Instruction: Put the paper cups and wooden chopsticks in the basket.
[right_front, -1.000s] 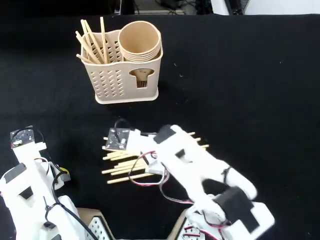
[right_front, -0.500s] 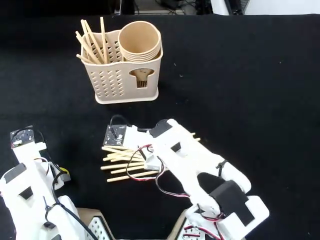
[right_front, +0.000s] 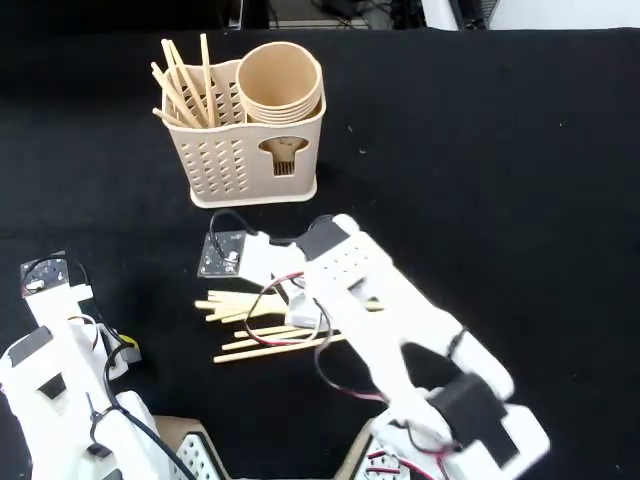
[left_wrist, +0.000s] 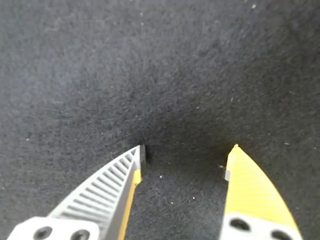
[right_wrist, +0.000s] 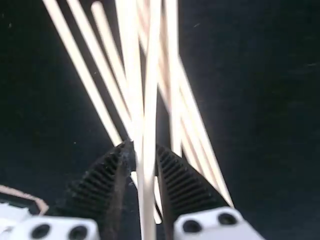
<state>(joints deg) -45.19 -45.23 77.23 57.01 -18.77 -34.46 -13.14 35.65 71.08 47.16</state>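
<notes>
- The basket stood upright on the far left part of the black surface.
- A nested stack of paper cups sat in the basket's right compartment, with the rims rising above the wall.
- Several standing chopsticks leaned in the basket's left compartment, their tips fanned out above the rim.
- The loose chopsticks lay in a rough bundle on the surface, nearer than the basket and apart from it. Most pointed left to right, and the right arm covered their right ends.
- The right tool was down over that bundle. Its dark ribbed jaws were drawn almost together and pinched two chopsticks that ran straight out between them. The other sticks fanned out beyond them against the black surface.
- The left tool was down on bare surface with its jaws spread wide and nothing between them.
- The left arm was at the near left corner, well apart from the bundle and the basket.
</notes>
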